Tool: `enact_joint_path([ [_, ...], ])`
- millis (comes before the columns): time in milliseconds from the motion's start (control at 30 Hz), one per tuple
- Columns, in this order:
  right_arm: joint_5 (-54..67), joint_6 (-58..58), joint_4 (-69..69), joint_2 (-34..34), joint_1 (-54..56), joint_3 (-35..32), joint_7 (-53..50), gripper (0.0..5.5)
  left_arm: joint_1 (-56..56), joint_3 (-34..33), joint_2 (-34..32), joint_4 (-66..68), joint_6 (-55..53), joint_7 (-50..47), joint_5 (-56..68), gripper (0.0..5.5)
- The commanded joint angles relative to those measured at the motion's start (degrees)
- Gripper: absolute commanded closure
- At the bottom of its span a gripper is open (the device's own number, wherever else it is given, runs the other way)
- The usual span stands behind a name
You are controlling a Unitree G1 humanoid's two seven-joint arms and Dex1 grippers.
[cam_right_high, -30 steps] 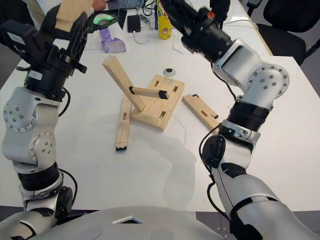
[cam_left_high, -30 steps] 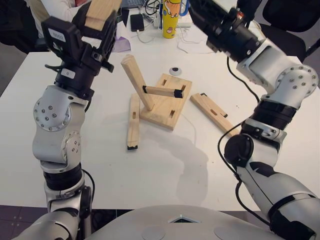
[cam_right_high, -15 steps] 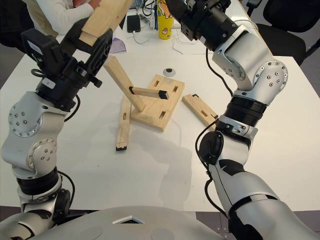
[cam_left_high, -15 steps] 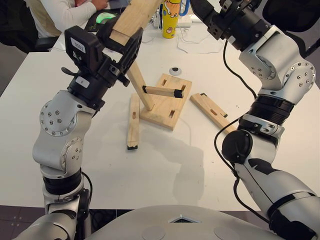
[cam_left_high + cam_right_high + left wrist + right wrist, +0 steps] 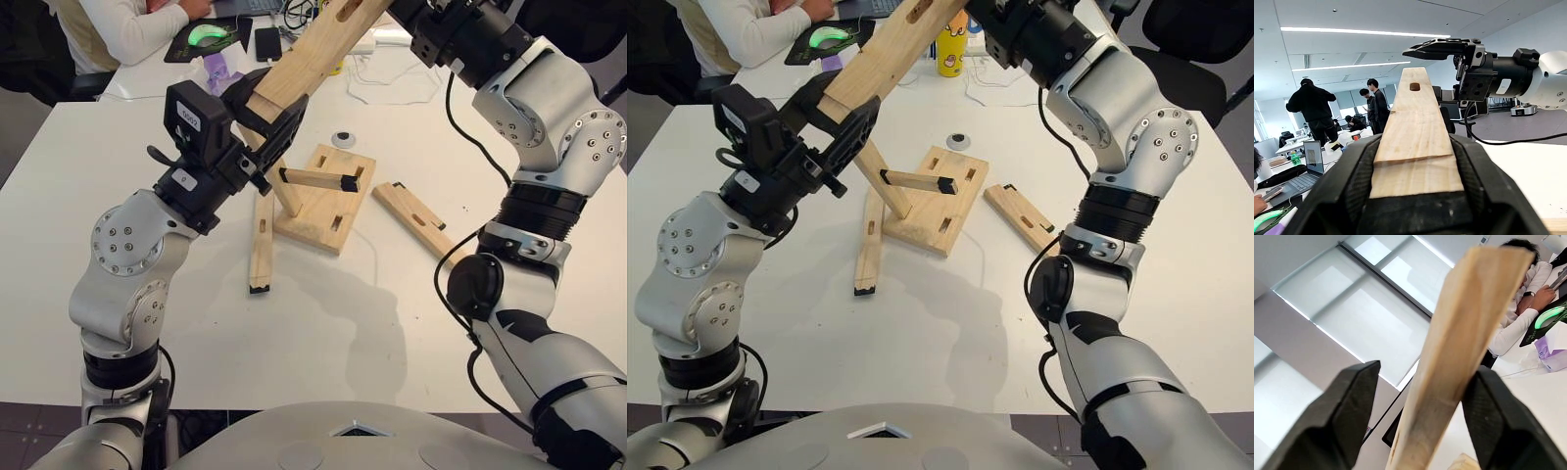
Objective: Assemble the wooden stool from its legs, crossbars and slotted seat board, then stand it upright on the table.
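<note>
The left gripper (image 5: 266, 103) is clamping the lower end of a leg (image 5: 313, 59), its fingers tight on both sides of the wood. It is holding this leg in the air above the table (image 5: 323, 323), higher than the other parts. The leg is slanting up and to the right, with a round hole showing near its far end.

Below it, a second leg (image 5: 262, 240) is lying flat on the table, just beside the left edge of the seat board (image 5: 328, 201). The board is resting flat near the table's middle, slots facing up. A third leg (image 5: 287, 196) is standing tilted in the board, leaning to the left. A crossbar (image 5: 315, 179) is sticking out of this leg to the right, above the board, and its free end is black. A fourth leg (image 5: 416, 220) is lying flat to the right of the board, apart from it.

The right gripper (image 5: 1422, 382) is hanging high at the raised leg's upper end. Its fingers (image 5: 1347, 416) are straddling the wood, spread wide, with a gap showing on one side.
</note>
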State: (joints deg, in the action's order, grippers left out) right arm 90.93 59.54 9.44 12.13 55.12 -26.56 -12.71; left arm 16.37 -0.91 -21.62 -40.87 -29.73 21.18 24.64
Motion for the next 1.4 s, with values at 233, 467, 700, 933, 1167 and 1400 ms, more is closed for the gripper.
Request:
enact_joint_path([
  [233,0.12,-1.55,0.35,2.12,-0.27,1.19,1.72,4.26,-2.3,0.88,-1.74,1.39,0.05,0.91,-1.46,3.46],
  [467,0.04,-1.64,0.27,2.72,-0.71,2.05,2.15,4.44,-2.91,0.98,-1.89,2.3,0.76,0.92,-2.45,3.46],
  [700,-2.38,-2.33,-0.16,3.51,-1.33,3.04,3.63,4.45,-2.35,-0.39,-1.04,2.84,0.56,0.11,-2.04,2.53],
  [933,-8.57,-8.67,3.88,4.62,-0.71,0.19,3.76,4.45,0.63,-14.21,0.9,4.17,-2.61,-2.46,13.31,2.37],
  [1167,-15.4,-16.71,10.23,4.9,-0.17,-3.46,1.9,4.45,-0.43,-18.54,-1.87,15.53,-2.7,-5.21,12.24,2.37],
  [1400,-19.7,-18.02,11.77,4.57,-0.02,-3.47,2.46,4.45,-0.47,-16.9,3.45,14.4,-7.32,-8.66,19.54,2.37],
])
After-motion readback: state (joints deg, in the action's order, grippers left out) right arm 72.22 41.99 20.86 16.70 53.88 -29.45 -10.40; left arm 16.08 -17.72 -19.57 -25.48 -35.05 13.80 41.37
